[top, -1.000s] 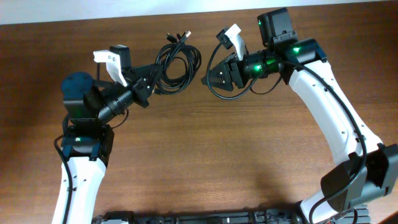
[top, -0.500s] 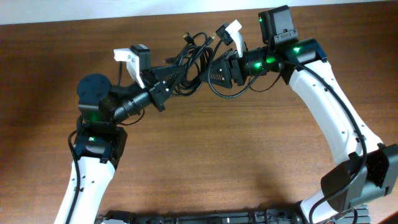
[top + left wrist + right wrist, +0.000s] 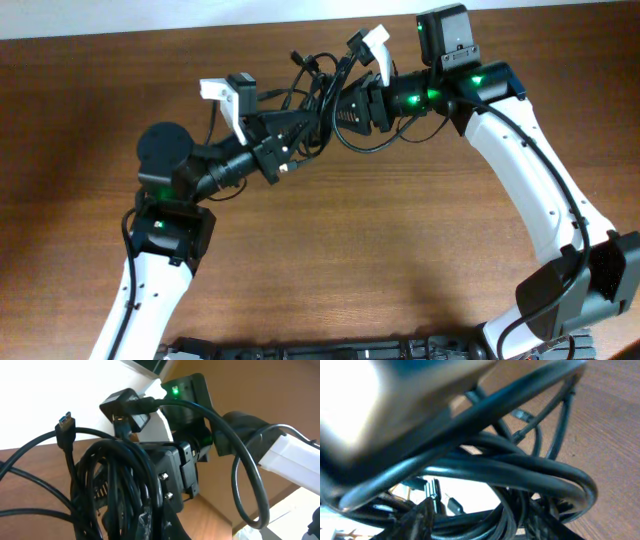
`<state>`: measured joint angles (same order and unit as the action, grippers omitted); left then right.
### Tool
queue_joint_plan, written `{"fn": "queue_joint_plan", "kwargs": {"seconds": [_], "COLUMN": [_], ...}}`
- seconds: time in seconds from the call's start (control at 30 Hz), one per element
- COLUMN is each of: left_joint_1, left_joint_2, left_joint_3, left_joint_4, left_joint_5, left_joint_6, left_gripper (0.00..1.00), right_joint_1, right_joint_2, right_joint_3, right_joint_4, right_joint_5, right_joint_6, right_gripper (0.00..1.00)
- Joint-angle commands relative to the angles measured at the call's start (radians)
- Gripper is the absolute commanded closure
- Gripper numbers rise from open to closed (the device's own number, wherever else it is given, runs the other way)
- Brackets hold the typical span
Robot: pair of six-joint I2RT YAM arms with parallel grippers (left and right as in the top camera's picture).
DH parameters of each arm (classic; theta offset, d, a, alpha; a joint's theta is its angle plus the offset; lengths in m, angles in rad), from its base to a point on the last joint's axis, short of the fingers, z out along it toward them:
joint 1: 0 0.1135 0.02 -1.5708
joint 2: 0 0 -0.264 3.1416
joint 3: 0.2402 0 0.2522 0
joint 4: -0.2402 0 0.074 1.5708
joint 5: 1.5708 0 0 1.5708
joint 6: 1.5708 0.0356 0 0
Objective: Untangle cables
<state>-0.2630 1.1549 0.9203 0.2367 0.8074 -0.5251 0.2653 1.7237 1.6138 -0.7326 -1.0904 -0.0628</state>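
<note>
The cables (image 3: 318, 82) are a tangled bundle of thin black cords, lifted off the table between the two arms, with loose ends sticking up toward the far edge. My left gripper (image 3: 296, 135) is shut on the bundle's lower loops; in the left wrist view the cables (image 3: 115, 485) run between its fingers at my left gripper (image 3: 167, 527), and one plug (image 3: 65, 422) juts up. My right gripper (image 3: 338, 105) reaches into the bundle from the right. Its jaws stand apart with cables (image 3: 510, 470) passing between them at my right gripper (image 3: 485, 520).
The wooden table (image 3: 400, 250) lies below, with a white strip along its far edge (image 3: 150, 18). The right arm's own thick black wire (image 3: 372, 146) hangs in a loop just under the bundle, also seen as the wire (image 3: 250, 485) in the left wrist view.
My left arm has carried the bundle up and to the right, up to the right gripper. The right gripper's jaws now sit around the cables and have narrowed a little.
</note>
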Motion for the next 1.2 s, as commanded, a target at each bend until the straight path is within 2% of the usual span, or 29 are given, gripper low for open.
{"fn": "queue_joint_plan", "kwargs": {"seconds": [0.0,0.1,0.13,0.17,0.2,0.23,0.6,1.0,1.03,1.07,1.17], "left_joint_1": [-0.012,-0.012,-0.012,-0.012,-0.012,-0.012,0.006,0.165,0.172,0.177,0.180], "left_joint_2": [-0.003,-0.003,-0.003,-0.003,-0.003,-0.003,-0.003,-0.003,-0.003,-0.003,-0.003], "left_joint_3": [0.015,0.015,0.015,0.015,0.015,0.015,0.015,0.015,0.015,0.015,0.015], "left_joint_4": [0.014,0.017,0.017,0.017,0.016,0.017,0.012,-0.078,-0.077,-0.077,-0.077], "left_joint_5": [0.002,-0.001,-0.001,-0.001,-0.001,-0.006,-0.209,-0.190,-0.175,-0.162,-0.140], "left_joint_6": [-0.013,-0.013,-0.013,-0.013,-0.013,-0.013,-0.013,-0.013,-0.013,-0.013,-0.012], "left_gripper": [1.00,1.00,1.00,1.00,1.00,1.00,1.00,1.00,1.00,1.00,1.00], "right_joint_1": [0.003,0.004,0.004,0.004,0.004,0.004,0.003,0.002,0.002,0.002,0.002], "right_joint_2": [-0.012,-0.012,-0.012,-0.012,-0.012,-0.012,-0.012,-0.012,-0.012,-0.012,-0.012], "right_joint_3": [0.021,0.021,0.021,0.021,0.021,0.021,0.021,0.021,0.021,0.021,0.021], "right_joint_4": [0.005,0.004,0.005,0.005,0.005,0.004,-0.046,-0.050,-0.050,-0.050,-0.049], "right_joint_5": [-0.071,-0.084,-0.090,-0.106,-0.115,-0.114,-0.114,-0.109,-0.109,-0.109,-0.109], "right_joint_6": [0.001,0.001,0.001,0.001,0.001,0.001,-0.002,-0.010,-0.010,-0.010,-0.010], "right_gripper": [0.50,0.59,0.65,0.73,0.87,0.96,0.96,0.96,0.91,0.79,0.63]}}
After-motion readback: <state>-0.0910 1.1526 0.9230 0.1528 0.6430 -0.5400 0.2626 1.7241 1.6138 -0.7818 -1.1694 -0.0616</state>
